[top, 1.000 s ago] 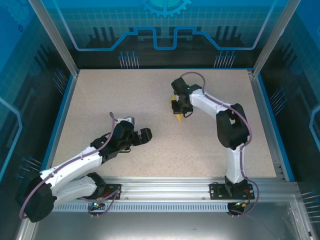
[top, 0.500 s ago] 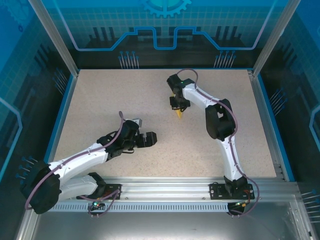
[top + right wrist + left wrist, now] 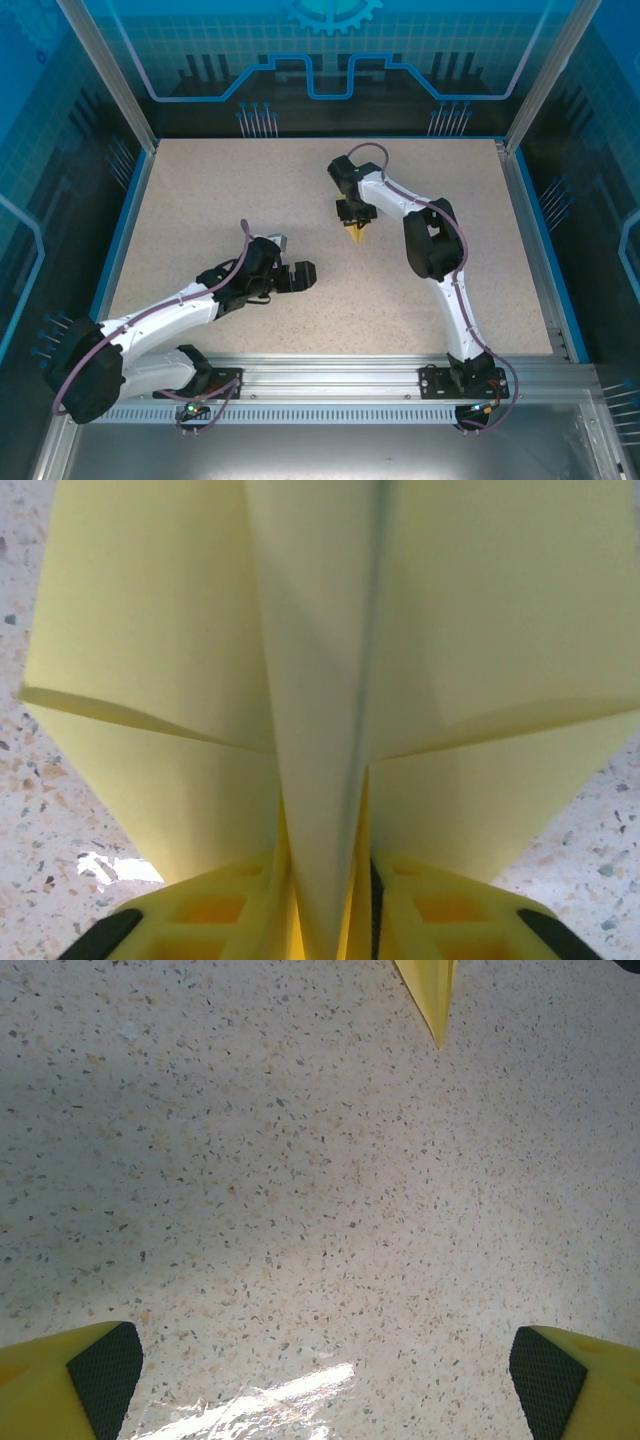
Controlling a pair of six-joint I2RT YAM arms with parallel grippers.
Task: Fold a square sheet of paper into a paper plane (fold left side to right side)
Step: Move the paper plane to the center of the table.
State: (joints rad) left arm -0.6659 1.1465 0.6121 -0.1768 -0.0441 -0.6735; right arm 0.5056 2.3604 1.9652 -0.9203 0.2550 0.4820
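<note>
The square sheet of paper is folded into a pale-yellow pointed paper plane [image 3: 354, 234], which lies on the table just near of my right gripper [image 3: 354, 214]. In the right wrist view its wings [image 3: 150, 630] spread to both sides. Its centre keel [image 3: 320, 780] runs down between my right gripper's [image 3: 325, 890] yellow fingers [image 3: 215, 910]. The jaws stand slightly apart, with a thin gap on each side of the keel. My left gripper [image 3: 303, 275] hovers wide open over bare table, near and left of the plane. The plane's tip [image 3: 432, 995] shows at the top of the left wrist view, far from the pads [image 3: 105, 1370].
The speckled beige table [image 3: 230, 200] is bounded by a blue rim [image 3: 125, 230] and aluminium posts [image 3: 110, 80]. A glare patch [image 3: 260, 1405] lies on the table between the left fingers.
The right gripper has shifted a little left and back with the plane, and its jaws have eased apart. The left gripper has moved slightly right toward the plane.
</note>
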